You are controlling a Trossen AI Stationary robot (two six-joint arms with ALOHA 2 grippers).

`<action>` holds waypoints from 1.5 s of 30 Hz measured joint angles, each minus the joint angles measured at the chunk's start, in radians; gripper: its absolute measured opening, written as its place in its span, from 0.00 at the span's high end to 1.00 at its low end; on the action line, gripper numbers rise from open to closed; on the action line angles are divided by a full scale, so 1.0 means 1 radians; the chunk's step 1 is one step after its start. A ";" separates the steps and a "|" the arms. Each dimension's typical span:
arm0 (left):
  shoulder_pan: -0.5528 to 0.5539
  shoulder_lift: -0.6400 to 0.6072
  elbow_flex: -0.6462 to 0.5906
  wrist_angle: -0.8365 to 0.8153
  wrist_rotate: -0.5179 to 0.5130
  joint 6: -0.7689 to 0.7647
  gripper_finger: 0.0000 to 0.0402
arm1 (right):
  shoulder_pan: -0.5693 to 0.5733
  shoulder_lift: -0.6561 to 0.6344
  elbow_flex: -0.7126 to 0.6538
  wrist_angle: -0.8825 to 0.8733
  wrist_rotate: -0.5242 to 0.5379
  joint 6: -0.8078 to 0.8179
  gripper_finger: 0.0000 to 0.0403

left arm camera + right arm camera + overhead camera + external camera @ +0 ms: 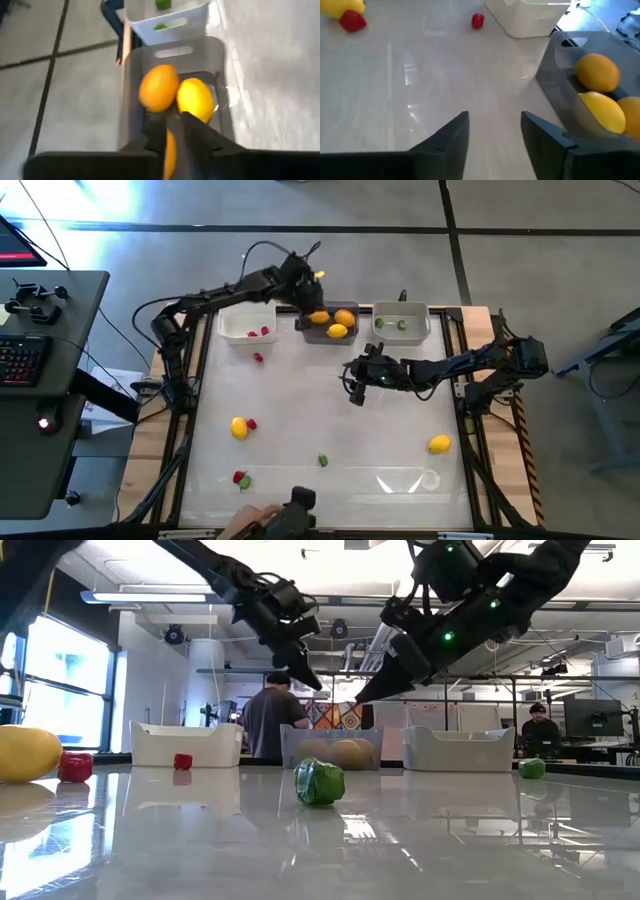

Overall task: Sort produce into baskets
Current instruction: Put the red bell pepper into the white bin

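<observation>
Left arm over the middle basket, right arm waiting mid-table.

My left gripper (172, 131) hangs above the dark grey basket (308, 332), fingers nearly together, nothing clamped; yellow and orange fruit (338, 331) sit there by colour. My right gripper (494, 131) hovers apart and empty. Red bits lie in the white basket (236, 314), green in the light grey basket (418, 310); a lemon (439, 444) and more wait on the table (330, 420).

A glossy white surface (330, 410) carries three baskets (329, 323) along its far edge; scattered produce (239, 427) lies loose across it.
</observation>
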 joint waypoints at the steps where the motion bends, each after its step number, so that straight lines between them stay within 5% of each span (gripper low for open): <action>1: -0.004 -0.023 -0.051 0.052 0.000 0.000 0.94 | 0.000 0.011 0.000 0.020 0.000 -0.002 0.60; 12: -0.028 -0.372 -0.630 0.642 -0.003 -0.178 0.99 | -0.018 0.110 0.000 0.152 -0.005 -0.045 0.97; 21: -0.110 -0.610 -0.962 0.881 -0.002 -0.297 0.99 | -0.027 0.114 0.000 0.187 0.000 -0.031 0.96; 40: -0.327 -0.724 -1.236 1.112 -0.004 -0.363 0.99 | 0.061 0.114 0.000 0.178 0.034 0.038 0.96; 45: -0.402 -0.724 -1.250 1.046 0.000 -0.417 0.99 | 0.117 0.114 0.000 0.199 0.052 0.036 0.96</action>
